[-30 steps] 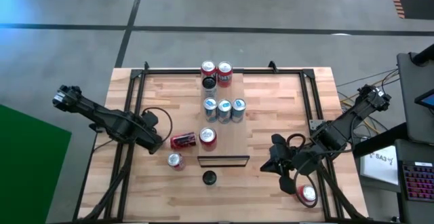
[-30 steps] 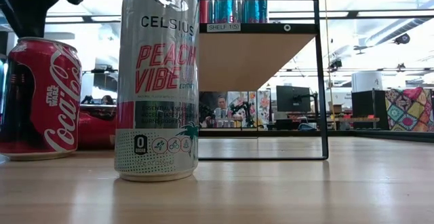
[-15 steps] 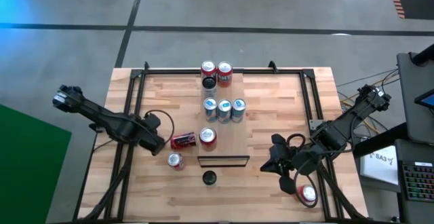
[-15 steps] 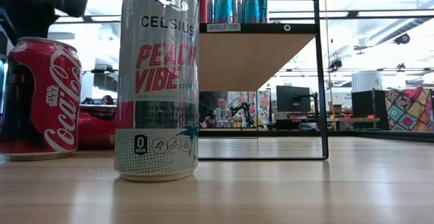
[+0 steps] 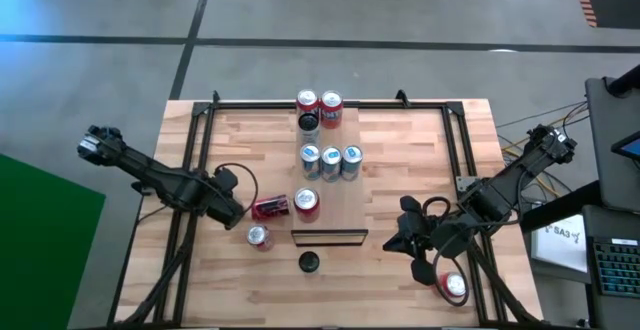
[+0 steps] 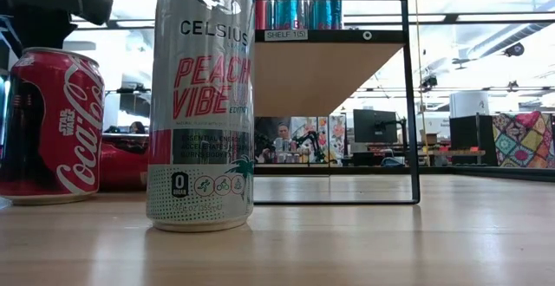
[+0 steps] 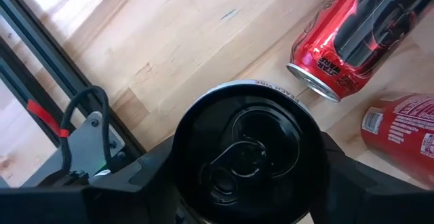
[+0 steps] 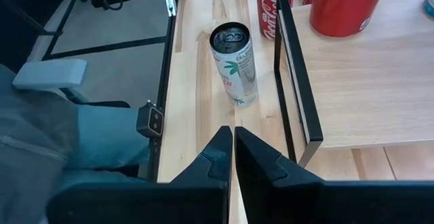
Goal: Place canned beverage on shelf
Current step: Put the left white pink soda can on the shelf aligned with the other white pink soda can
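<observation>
The shelf (image 5: 345, 200) is a raised light board in a black frame at the table's middle; several cans stand on it. My left gripper (image 5: 228, 205) points down at the shelf's left, open, one finger (image 7: 152, 173) on each side of an upright black-topped can (image 7: 247, 156). Just to its right a red can (image 5: 270, 207) lies on its side on the table, its top toward the gripper. My right gripper (image 5: 405, 238) hangs shut above the table right of the shelf, holding nothing. My left gripper comes at the black-topped can from above, and its two fingers flank the can's sides below the rim (image 7: 319, 139). The can's wide top hides the gap, so I cannot tell whether the fingers touch it.
A red Coca-Cola can (image 5: 259, 236) and a tall Celsius can (image 5: 309, 261) stand on the table before the shelf's near end. Another red can (image 5: 455, 287) sits near the right arm at the near right corner. Black frame rails (image 5: 200, 150) run along the table's sides.
My left gripper has sunk a little toward the table, over the black-topped can. The cans and my right gripper have kept still.
</observation>
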Controlling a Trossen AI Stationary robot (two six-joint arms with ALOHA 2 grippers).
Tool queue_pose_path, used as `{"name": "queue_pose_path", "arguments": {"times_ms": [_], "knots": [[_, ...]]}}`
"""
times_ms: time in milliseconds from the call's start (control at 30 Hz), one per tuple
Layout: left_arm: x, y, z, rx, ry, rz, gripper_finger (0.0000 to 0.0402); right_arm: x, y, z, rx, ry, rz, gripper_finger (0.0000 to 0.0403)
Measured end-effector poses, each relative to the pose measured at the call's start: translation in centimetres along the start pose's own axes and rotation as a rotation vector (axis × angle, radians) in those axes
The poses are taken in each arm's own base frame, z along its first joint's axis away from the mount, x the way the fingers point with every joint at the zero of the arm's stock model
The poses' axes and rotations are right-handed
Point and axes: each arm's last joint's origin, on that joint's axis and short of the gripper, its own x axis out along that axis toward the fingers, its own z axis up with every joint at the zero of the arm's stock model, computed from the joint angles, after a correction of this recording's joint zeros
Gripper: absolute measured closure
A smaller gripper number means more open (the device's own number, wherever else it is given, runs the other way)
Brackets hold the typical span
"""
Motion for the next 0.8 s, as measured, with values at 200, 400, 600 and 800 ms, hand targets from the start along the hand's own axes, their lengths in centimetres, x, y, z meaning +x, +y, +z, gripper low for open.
{"name": "queue_pose_path", "arguments": {"times_ms": [200, 400, 600, 800], "knots": [[-0.2, 0.0, 0.1, 0.009, -0.009, -0.001, 0.0173, 0.0, 0.0, 0.0, -0.029, -0.006, -0.009, 0.0394], [-1.3, -0.2, 0.4, 0.034, -0.028, -0.036, 0.0173, 0.0, -0.1, 0.0, -0.034, -0.015, -0.022, 0.0394], [-2.6, -0.1, 0.9, 0.054, -0.048, -0.061, 0.0173, 0.0, -0.1, 0.0, -0.05, -0.015, -0.022, 0.0394], [-4.3, 0.5, 1.2, 0.064, -0.045, -0.048, 0.0173, 0.0, -0.1, 0.1, -0.062, -0.02, -0.031, 0.0394]]}}
